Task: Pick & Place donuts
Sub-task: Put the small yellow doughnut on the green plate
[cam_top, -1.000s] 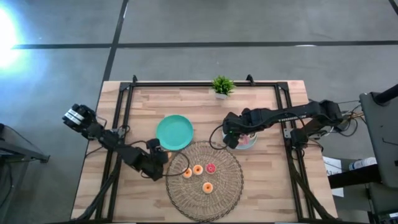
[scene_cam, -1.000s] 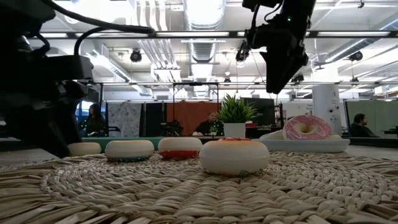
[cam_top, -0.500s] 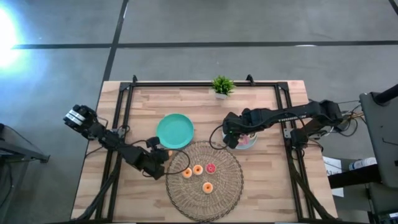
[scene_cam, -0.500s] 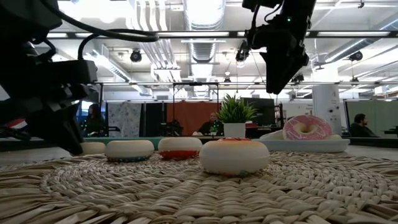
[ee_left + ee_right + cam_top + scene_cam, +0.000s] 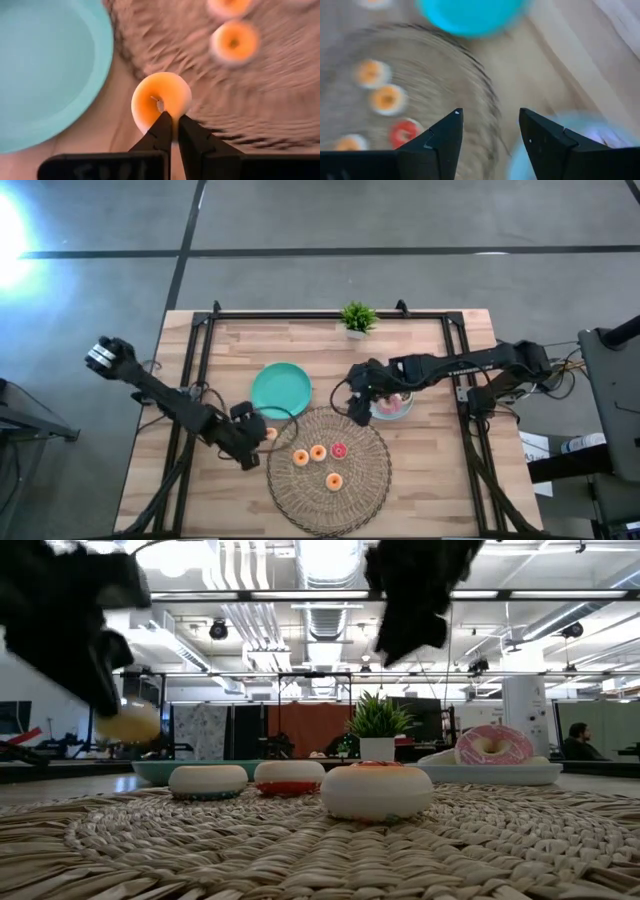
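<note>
Up it comes! The left gripper, fingers pinched on the orange donut, has lifted it off the wood table (a second ago it sat low), beside the teal plate. Ring lies flat, hole upward. The right gripper, spread empty, swings over the mat.

The left claw is black and holds an orange donut with a pale rim. Four more small donuts, three orange and one red, lie on the tan woven mat. The plate is teal, the surface light wood grain.
</note>
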`<state>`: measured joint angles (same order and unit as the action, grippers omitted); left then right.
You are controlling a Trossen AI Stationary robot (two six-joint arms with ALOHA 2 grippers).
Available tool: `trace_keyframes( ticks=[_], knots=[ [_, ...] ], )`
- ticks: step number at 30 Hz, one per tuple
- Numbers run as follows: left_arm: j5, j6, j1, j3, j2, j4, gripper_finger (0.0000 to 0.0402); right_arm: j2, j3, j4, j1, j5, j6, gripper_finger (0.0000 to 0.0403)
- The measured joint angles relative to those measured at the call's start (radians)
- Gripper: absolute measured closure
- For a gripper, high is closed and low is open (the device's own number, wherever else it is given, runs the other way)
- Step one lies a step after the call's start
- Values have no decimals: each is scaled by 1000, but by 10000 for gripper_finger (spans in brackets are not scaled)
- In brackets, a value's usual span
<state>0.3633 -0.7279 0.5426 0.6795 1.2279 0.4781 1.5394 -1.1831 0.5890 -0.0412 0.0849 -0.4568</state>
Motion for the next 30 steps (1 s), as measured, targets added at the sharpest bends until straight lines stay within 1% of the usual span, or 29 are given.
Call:
trace_keyframes(
  ticks=[2,3,4,6,8,9,12,15,18,22,26,30],
  knots=[
    [-55,23,-29,-9,-81,-36,401,0,0,-95,-19,-14,119,223],
    [-102,32,-52,-22,-122,-63,401,1,0,-142,-29,-15,194,224],
    [-165,38,-80,-35,-162,-99,401,7,-2,-189,-37,-16,282,224],
    [-305,41,-154,-62,-227,-232,401,19,-12,-270,-53,-18,425,224],
    [-406,44,-230,-89,-269,-360,401,47,-34,-322,-60,-18,496,222],
    [-429,48,-268,-99,-281,-419,401,62,-52,-333,-60,-18,508,220],
    [-457,79,-363,-115,-285,-529,401,117,-119,-316,-59,-18,504,211],
    [-481,117,-427,-115,-269,-560,401,171,-201,-262,-57,-20,498,201],
    [-530,143,-468,-116,-244,-561,401,215,-277,-191,-58,-39,562,190],
    [-575,144,-491,-116,-216,-572,401,272,-347,-109,-60,-40,617,178],
    [-582,148,-496,-116,-189,-607,401,308,-390,-113,-59,-37,648,169],
    [-582,147,-496,-116,-171,-606,401,331,-414,-112,-57,-34,663,167]
  ],
)
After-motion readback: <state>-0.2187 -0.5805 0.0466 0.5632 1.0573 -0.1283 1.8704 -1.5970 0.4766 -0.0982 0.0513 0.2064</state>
